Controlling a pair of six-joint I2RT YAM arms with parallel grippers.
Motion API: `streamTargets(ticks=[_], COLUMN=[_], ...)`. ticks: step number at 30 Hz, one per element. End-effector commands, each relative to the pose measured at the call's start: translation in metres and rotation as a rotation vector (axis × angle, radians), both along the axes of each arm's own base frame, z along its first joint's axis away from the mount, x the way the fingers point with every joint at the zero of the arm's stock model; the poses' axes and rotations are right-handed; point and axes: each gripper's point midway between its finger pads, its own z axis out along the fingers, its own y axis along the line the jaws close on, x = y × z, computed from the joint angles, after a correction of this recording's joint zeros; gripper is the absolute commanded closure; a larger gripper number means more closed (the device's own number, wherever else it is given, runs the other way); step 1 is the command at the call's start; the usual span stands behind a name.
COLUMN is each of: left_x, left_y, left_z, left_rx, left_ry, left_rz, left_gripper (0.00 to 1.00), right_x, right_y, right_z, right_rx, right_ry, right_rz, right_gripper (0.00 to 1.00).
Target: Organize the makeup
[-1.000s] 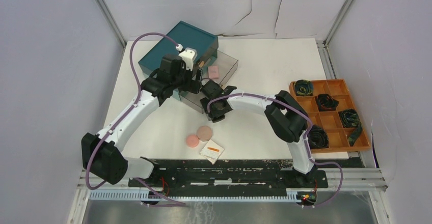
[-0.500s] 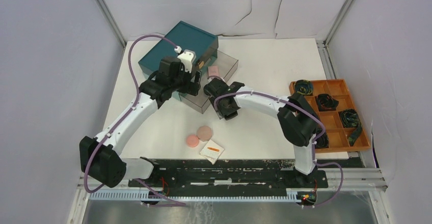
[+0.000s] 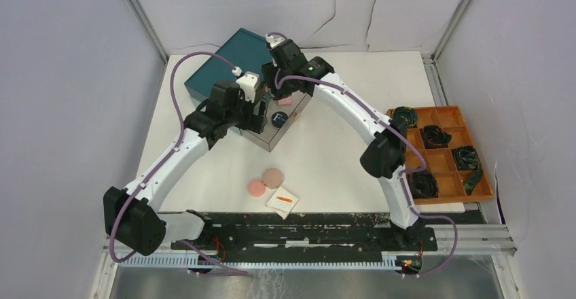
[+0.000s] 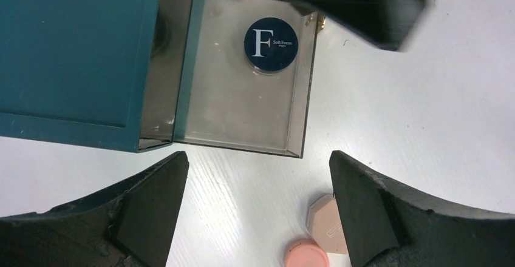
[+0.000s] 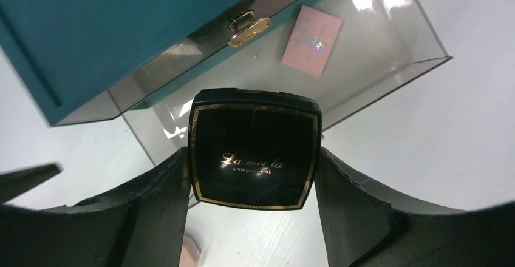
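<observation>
While it is hovering over the clear drawer, right gripper: clamping black square compact.
Left gripper: gaping wide, empty.
"F" tin: lying at Left gripper's 12 o'clock.

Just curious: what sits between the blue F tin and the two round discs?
Left wrist view: past the tin, only the clear drawer's front wall and bare table before the discs.
</observation>
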Motion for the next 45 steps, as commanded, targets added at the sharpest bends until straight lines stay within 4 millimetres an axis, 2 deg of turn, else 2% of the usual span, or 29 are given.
streamTargets(ticks=[1,8,15,18,21,24,26,30,34,40,45], left_x=[-0.012,-0.033,-0.064,-0.073,-0.081,-0.087,-0.089,-0.091,-0.095,-0.103,-0.107], left_y=[-0.011,-0.014,-0.03,-0.031,-0.032,-0.035,-0.036,-0.038,-0.04,-0.055,-0.066], left_z=[0.022,0.034,0.018,0.009,0.0,-0.012,-0.019,-0.04,-0.063,-0.095,-0.12], left_rx=[-0.088,-0.09,-0.087,-0.093,-0.09,-0.08,-0.078,-0.093,-0.11,-0.15,-0.133], left_ry=[-0.027,-0.044,-0.007,0.015,0.036,0.063,0.068,0.08,0.102,0.153,0.199], left_rz=[-0.036,-0.089,-0.129,-0.125,-0.127,-0.13,-0.128,-0.115,-0.105,-0.141,-0.169], left_gripper=[0.07,0.09,0.09,0.1,0.1,0.1,0.1,0.1,0.1,0.1,0.1], right_x=[0.016,0.05,0.071,0.077,0.082,0.086,0.088,0.09,0.087,0.071,0.053], right_y=[0.006,-0.003,-0.002,0.001,0.0,-0.006,-0.01,-0.017,-0.027,-0.044,-0.059], right_z=[-0.038,-0.067,-0.09,-0.098,-0.106,-0.107,-0.102,-0.089,-0.059,-0.009,0.003], right_rx=[0.019,0.071,0.1,0.107,0.111,0.117,0.119,0.12,0.116,0.115,0.1], right_ry=[0.088,0.108,0.106,0.118,0.131,0.128,0.113,0.087,0.031,-0.027,-0.026], right_rz=[-0.004,-0.047,-0.049,-0.043,-0.052,-0.068,-0.074,-0.078,-0.09,-0.085,-0.086], right_gripper=[0.72,0.71,0.69,0.56,0.32,0.11,0.04,0.01,0.01,0.01,0.01])
